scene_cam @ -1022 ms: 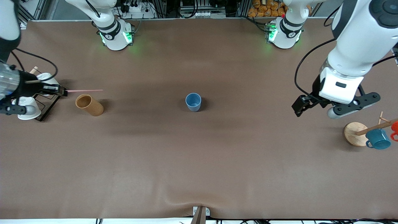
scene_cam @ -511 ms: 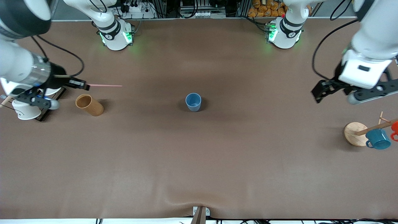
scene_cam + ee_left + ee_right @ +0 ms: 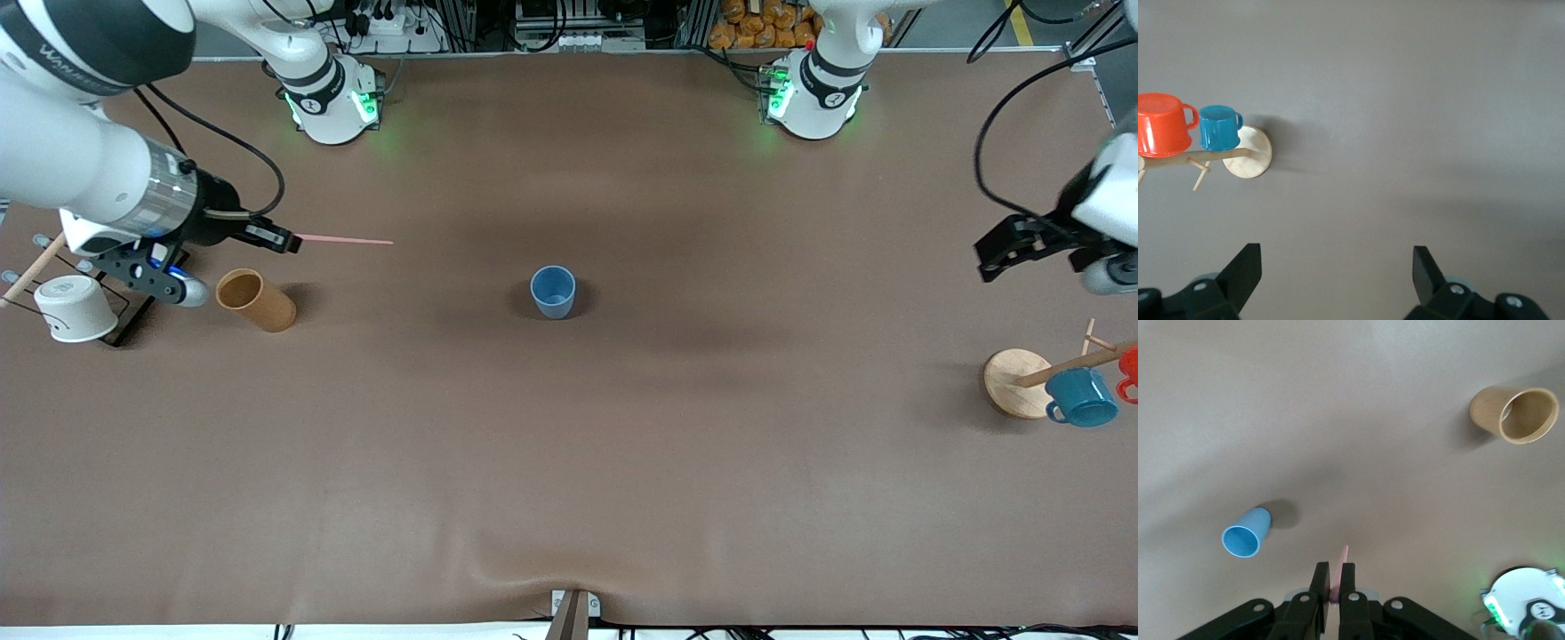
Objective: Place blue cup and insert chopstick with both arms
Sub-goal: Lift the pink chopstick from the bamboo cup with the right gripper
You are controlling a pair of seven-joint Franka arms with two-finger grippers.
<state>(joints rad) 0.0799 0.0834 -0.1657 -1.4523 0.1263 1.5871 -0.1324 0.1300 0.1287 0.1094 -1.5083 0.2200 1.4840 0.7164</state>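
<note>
The blue cup [image 3: 553, 292] stands upright in the middle of the table; it also shows in the right wrist view [image 3: 1245, 533]. My right gripper [image 3: 277, 238] is shut on the pale-pink chopstick [image 3: 342, 240], held level in the air over the right arm's end of the table, above the tan cup, its free tip toward the blue cup. The right wrist view shows the chopstick [image 3: 1341, 563] pinched between the fingers [image 3: 1335, 577]. My left gripper [image 3: 1000, 251] is open and empty, raised over the left arm's end of the table; the left wrist view shows it [image 3: 1337, 270] spread wide over bare table.
A tan cylindrical cup [image 3: 255, 300] stands upright under the right gripper. A black rack with a white cup [image 3: 74, 308] stands at the right arm's end. A wooden rack [image 3: 1021, 382] with a teal mug [image 3: 1081, 396] and an orange cup [image 3: 1162, 124] stands at the left arm's end.
My right gripper has moved with the chopstick away from the black rack toward the blue cup. My left gripper has pulled back and up toward the left arm's end of the table.
</note>
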